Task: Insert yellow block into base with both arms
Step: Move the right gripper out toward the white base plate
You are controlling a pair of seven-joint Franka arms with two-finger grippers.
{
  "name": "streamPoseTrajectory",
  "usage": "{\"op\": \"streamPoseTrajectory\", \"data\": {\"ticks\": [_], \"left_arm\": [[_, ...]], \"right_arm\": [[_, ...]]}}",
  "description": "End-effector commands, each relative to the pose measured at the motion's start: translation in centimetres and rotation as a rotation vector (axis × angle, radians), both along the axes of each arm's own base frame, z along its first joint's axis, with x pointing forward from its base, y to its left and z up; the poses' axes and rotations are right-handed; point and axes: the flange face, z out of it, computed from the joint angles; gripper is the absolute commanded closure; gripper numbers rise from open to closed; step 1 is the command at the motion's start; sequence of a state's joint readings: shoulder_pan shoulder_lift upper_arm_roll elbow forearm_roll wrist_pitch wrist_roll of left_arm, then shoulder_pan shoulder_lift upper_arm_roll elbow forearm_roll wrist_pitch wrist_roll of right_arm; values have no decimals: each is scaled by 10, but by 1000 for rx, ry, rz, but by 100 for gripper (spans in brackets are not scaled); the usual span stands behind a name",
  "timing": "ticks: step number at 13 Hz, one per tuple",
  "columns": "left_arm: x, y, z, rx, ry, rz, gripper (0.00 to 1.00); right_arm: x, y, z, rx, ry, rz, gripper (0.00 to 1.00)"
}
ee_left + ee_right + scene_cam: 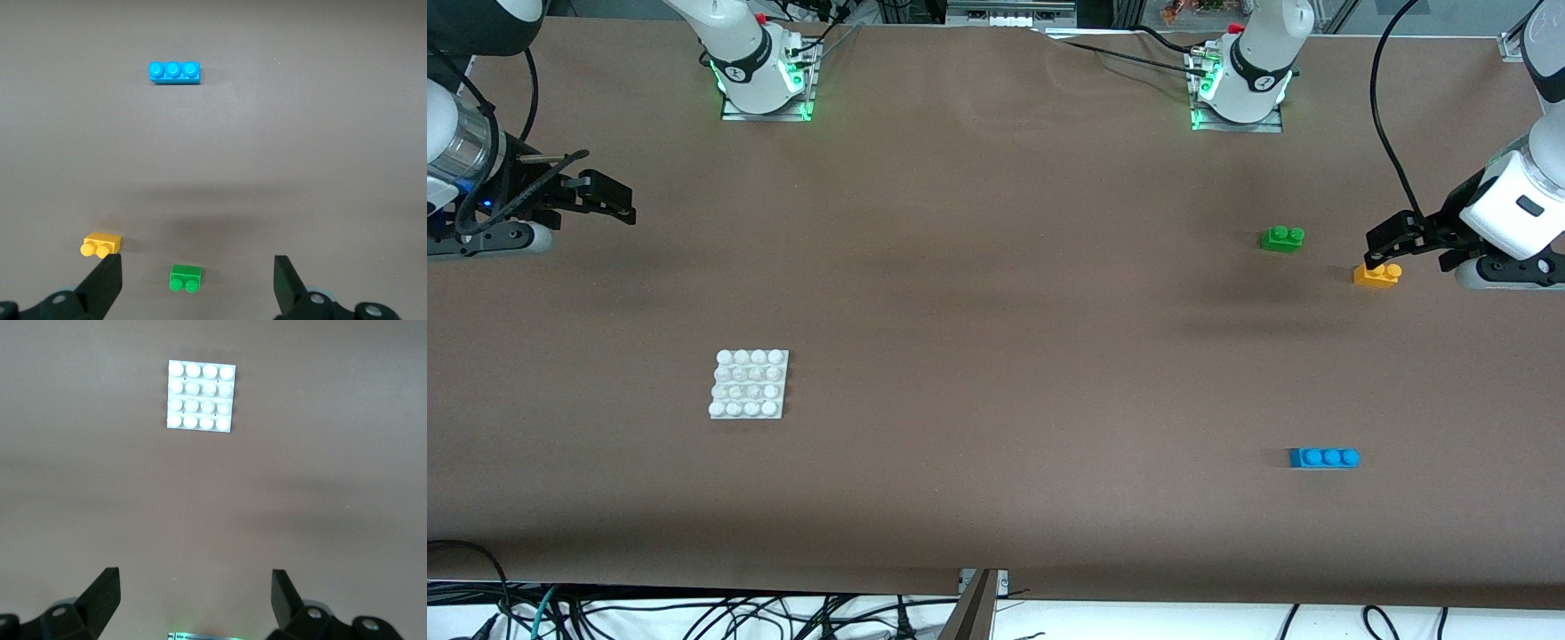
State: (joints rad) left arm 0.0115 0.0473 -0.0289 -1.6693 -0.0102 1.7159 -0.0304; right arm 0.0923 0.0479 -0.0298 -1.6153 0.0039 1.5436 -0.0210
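We judge the yellow block [1376,275], a small hard plastic brick with two round studs, to be light, stiff and a little slick; we would pinch its flat side walls below the studs. It lies on the matte brown table [996,311] toward the left arm's end, near the green brick [1282,238], well apart from the white studded base [749,384]. The left gripper [1392,238] hangs over the block, released and empty; the right gripper [605,200] waits, spread wide, above the table's other end.

yellow block [1376,275] partly hidden by left gripper [1385,242] in front view, both arms cut off at picture edges
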Motion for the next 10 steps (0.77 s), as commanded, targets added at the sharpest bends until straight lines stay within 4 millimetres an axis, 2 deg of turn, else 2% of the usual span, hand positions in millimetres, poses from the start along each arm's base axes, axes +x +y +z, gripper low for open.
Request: {"op": "streamPoseTrajectory", "data": {"ticks": [1,10], "left_arm": [[3,-2,6,1,4,7,0],[5,-2,5,1,5,7,0]], "right_arm": [[-2,-2,1,-11,-2,8,0],[-1,-2,-3,-10,-2,7,0]]}}
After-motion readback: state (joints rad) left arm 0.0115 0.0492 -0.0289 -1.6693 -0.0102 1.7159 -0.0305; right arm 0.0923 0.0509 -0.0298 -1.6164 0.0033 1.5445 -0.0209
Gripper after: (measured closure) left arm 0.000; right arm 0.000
